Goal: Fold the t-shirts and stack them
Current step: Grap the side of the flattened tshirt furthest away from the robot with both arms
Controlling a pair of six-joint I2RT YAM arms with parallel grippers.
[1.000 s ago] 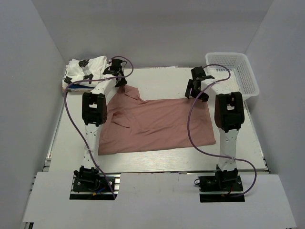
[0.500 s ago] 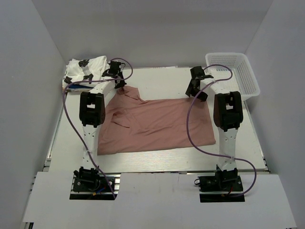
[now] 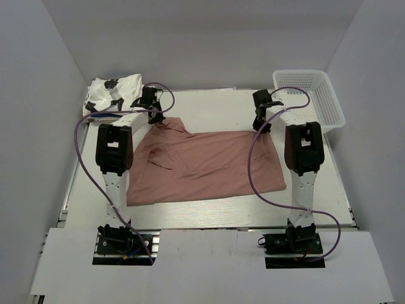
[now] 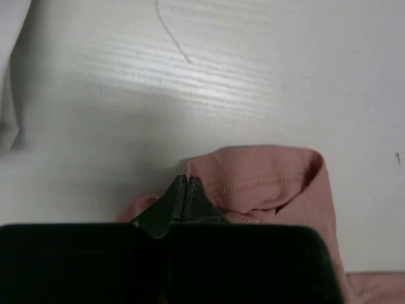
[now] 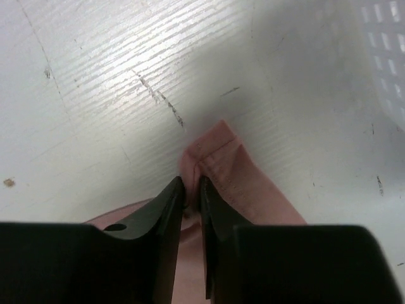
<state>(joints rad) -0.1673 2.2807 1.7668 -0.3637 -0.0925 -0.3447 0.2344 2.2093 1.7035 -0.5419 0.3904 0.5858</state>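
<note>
A large dusty-pink t-shirt (image 3: 209, 166) lies spread flat across the middle of the table. My left gripper (image 3: 156, 116) is at its far left corner. In the left wrist view the jaws (image 4: 185, 181) are pressed together with the pink hem (image 4: 266, 183) caught at their tips. My right gripper (image 3: 259, 125) is at the far right corner. Its fingers (image 5: 192, 187) are closing on a bunched ridge of pink cloth (image 5: 221, 161). A folded white t-shirt with black print (image 3: 114, 92) sits at the far left corner of the table, with a thin blue edge (image 3: 101, 114) under it.
A white plastic mesh basket (image 3: 330, 96) stands at the far right corner, and its wall shows in the right wrist view (image 5: 386, 38). Purple cables loop from both arms. White walls close in the table on three sides.
The left gripper closed on one far corner of the pink shirt, and the right is still closing on the other. The left arm shifted left, and the shirt's left side moved slightly with it.
</note>
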